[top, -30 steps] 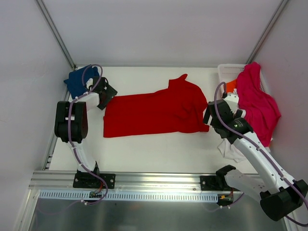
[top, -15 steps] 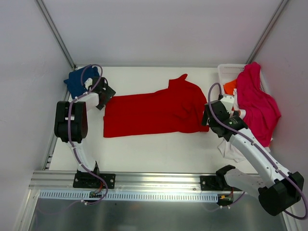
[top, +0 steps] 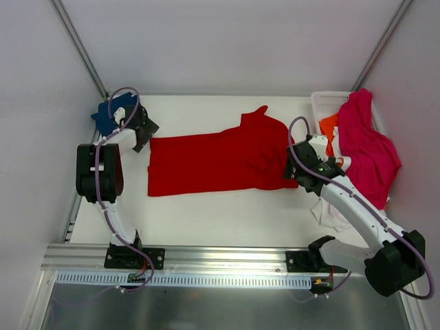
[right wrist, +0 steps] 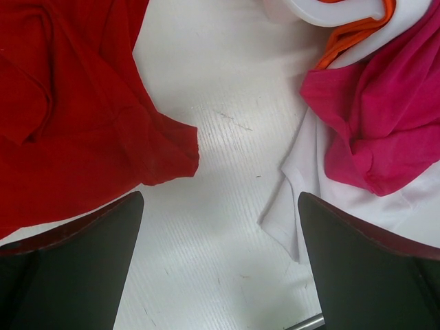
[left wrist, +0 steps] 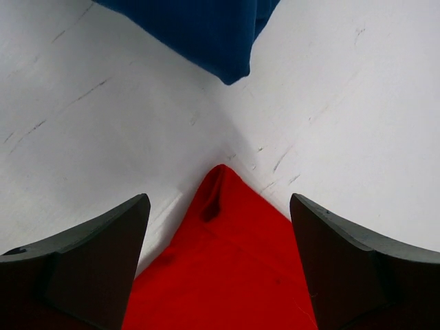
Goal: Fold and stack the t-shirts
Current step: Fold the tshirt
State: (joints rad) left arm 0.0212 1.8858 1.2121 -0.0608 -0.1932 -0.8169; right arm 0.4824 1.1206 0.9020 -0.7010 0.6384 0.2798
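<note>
- White t-shirt (top: 328,214): crumpled at the near right, just beside the right arm; untouched.
- Right gripper (right wrist: 220,199): fingers spread wide, nothing between them but bare table. Over the last second it has swung left, towards the red sleeve tip, which now lies just ahead of its left finger.
- Red t-shirt (top: 220,161): folded in half lengthwise across mid-table, outline unchanged.
- Magenta t-shirt (top: 368,148): draped over the basket (top: 320,103) at the far right, orange t-shirt (top: 330,124) beneath it.
- Left gripper (left wrist: 220,199): released, empty. It has drawn back towards the far-left corner and straddles the red shirt's corner.
- Navy t-shirt (top: 104,118): bunched at the far left, apart from the red.
- Reading: both arms appear to be lining up on opposite ends of the red shirt for the next fold.
</note>
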